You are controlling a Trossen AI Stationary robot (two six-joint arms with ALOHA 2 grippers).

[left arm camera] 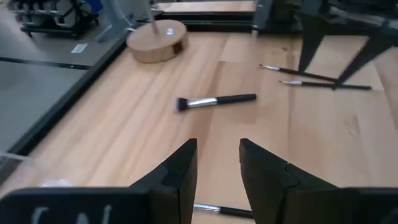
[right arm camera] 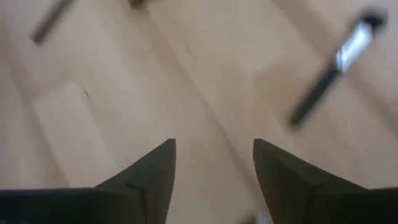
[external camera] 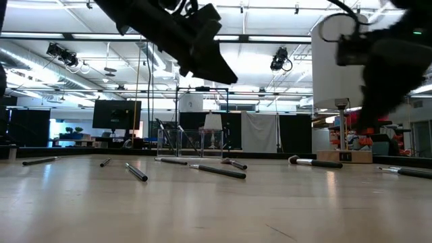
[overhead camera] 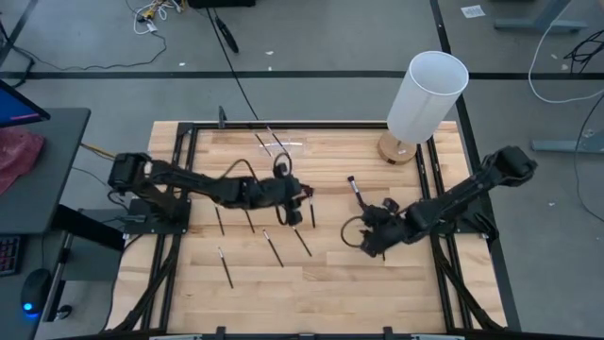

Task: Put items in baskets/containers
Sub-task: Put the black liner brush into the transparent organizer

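Note:
Several slim dark makeup brushes lie flat on the wooden table (overhead camera: 321, 283): one with a silver ferrule (overhead camera: 357, 189) at the middle, and others (overhead camera: 274, 247) (overhead camera: 225, 267) toward the near left. The clear organiser box (overhead camera: 283, 146) stands at the far middle with thin brushes in it. My left gripper (overhead camera: 293, 206) hangs open above the table's middle, and the ferrule brush (left arm camera: 214, 101) lies ahead of it. Another brush (left arm camera: 221, 211) lies on the table below its fingers. My right gripper (overhead camera: 373, 234) hangs open over bare wood, beside a brush (right arm camera: 336, 68).
A tall white cylinder (overhead camera: 427, 94) on a round wooden base (overhead camera: 396, 149) stands at the far right. A black frame (overhead camera: 189, 132) runs around the table's edges. Two thin brushes (left arm camera: 323, 84) lie near the right arm. Bare wood lies along the near edge.

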